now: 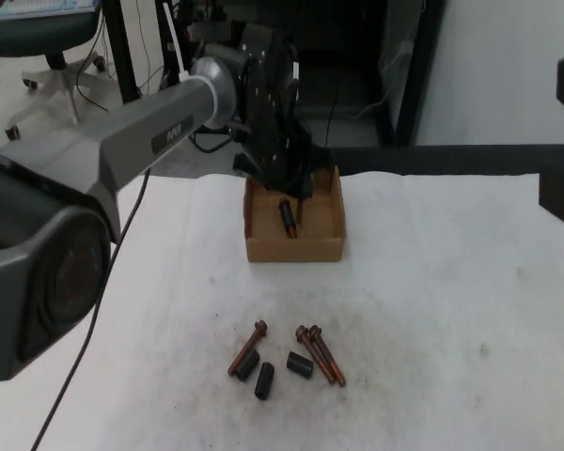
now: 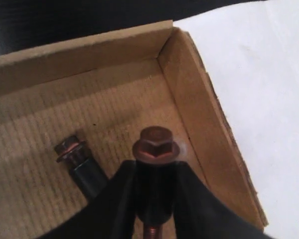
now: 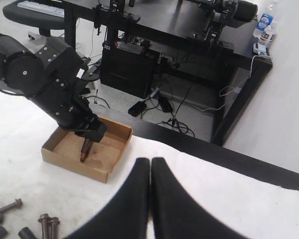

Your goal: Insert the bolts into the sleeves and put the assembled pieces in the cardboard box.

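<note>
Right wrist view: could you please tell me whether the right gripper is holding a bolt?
No, the right gripper is shut, its two sides pressed together with nothing held between them.

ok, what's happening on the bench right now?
The left gripper has its fingers shut on a bolt-and-sleeve piece and holds it down in the cardboard box, next to a finished piece lying on the box floor. Three bolts and three sleeves lie loose on the bench. The right gripper hangs shut and empty above the bench.
</note>
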{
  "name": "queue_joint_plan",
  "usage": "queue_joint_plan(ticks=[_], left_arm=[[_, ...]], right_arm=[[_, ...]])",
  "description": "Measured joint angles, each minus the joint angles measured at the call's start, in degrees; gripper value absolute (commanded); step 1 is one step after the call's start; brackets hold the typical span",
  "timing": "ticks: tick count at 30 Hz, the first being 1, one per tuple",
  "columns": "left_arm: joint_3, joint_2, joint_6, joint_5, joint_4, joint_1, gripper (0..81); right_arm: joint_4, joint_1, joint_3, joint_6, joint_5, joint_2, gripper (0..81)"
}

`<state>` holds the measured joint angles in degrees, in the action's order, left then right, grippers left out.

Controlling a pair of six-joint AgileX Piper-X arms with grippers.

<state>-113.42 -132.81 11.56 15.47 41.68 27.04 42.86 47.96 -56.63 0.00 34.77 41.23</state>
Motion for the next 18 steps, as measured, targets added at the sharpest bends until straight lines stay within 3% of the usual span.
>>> queue_joint_plan(ticks=[4, 6, 14, 18], left_arm=[[0.00, -0.10, 0.00, -0.02, 0.08, 0.00, 0.4], [-0.13, -0.10, 0.00, -0.02, -0.24, 0.00, 4.7], [-0.13, -0.10, 0.00, -0.09, -0.96, -0.05, 42.7], [-0.75, 0.47, 0.00, -0.09, -0.96, -0.05, 40.7]], right_arm=[[1.03, 0.00, 0.00, 0.00, 0.71, 0.00, 0.6], [1.09, 0.00, 0.00, 0.00, 0.86, 0.00, 0.6], [1.32, 0.00, 0.00, 0.00, 0.86, 0.00, 0.6], [1.32, 0.00, 0.00, 0.00, 0.86, 0.00, 0.6]])
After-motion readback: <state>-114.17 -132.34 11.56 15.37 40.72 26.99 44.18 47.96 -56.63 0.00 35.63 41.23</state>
